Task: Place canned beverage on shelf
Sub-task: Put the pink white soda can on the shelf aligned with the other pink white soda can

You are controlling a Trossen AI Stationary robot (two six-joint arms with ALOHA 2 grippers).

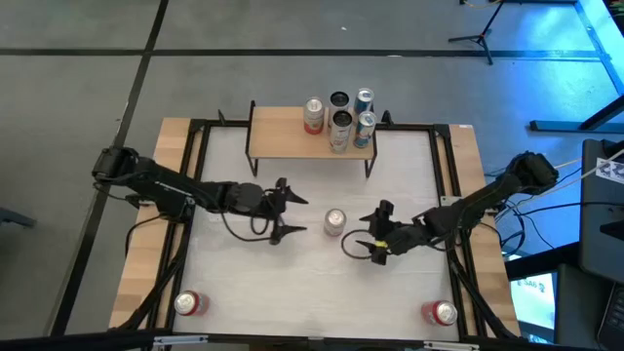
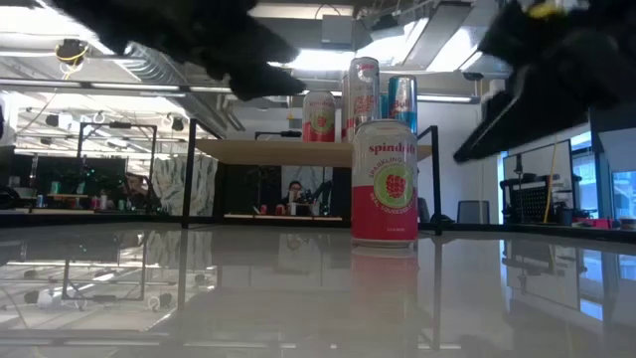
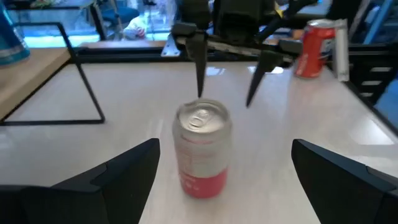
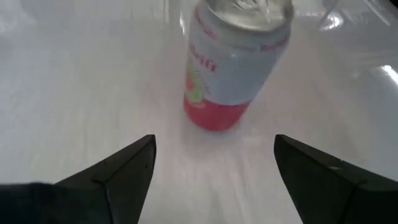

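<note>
So roughly five cans already sit on the shelf (image 1: pixel 292 146); the pink can (image 1: pixel 334 222) stands mid-table between the left gripper (image 1: pixel 292 214) and right gripper (image 1: pixel 372 232), both spread, nothing held.

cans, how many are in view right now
8 cans: five clustered on the shelf, namely; one mid-table; two at the near corners.

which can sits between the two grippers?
The upright pink-and-white can mid-table, flanked by the open left gripper and open right gripper. Other cans stand on the light-wood shelf or near corners.
</note>
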